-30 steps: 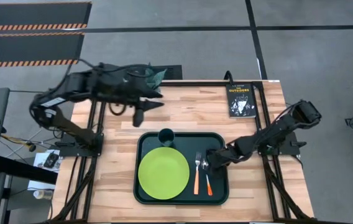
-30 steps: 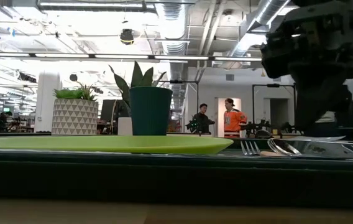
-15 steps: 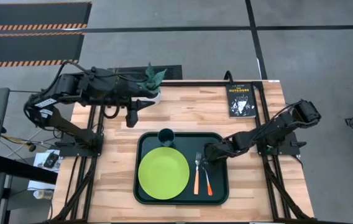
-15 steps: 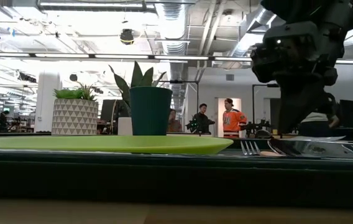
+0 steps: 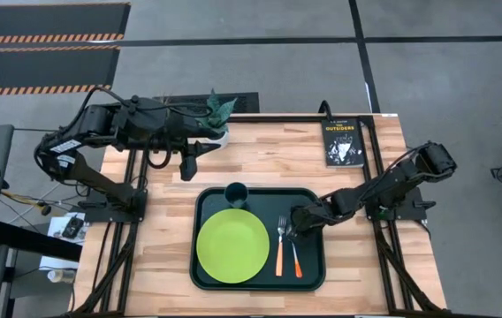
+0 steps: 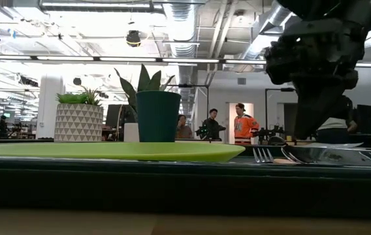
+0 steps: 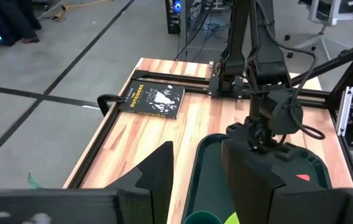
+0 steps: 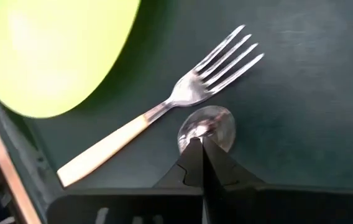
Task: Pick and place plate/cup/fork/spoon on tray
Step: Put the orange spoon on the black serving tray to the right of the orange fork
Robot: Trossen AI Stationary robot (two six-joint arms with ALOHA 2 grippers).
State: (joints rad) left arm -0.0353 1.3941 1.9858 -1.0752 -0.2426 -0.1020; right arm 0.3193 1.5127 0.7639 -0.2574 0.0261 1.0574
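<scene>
1. I see the tray (image 5: 308,269) on the near middle of the tabletop (image 5: 357,190), with all four pieces of tableware on it.
2. The plate (image 5: 231,245) lies flat on the tray's left half; the cup (image 5: 236,193) stands upright just behind it, near the tray's far rim.
3. The fork (image 5: 279,242) lies just right of the plate, tines toward the far side, and the spoon (image 5: 294,252) lies just beside it on the right, handles nearly parallel.
4. My right gripper (image 5: 292,226) sits low over the tray at the head ends of the fork and spoon. Its jaws are pressed together.
5. In the right wrist view the closed tips point right at the spoon's bowl (image 8: 206,128), with the fork's tines (image 8: 229,53) just beyond; whether the tips touch the bowl I cannot tell.
6. My left gripper (image 5: 189,165) hovers over bare wood behind the tray's left far corner, well apart from the tableware. Its jaws stand partly spread and empty.
7. A black book (image 5: 341,142) lies at the far right corner of the tabletop.
</scene>
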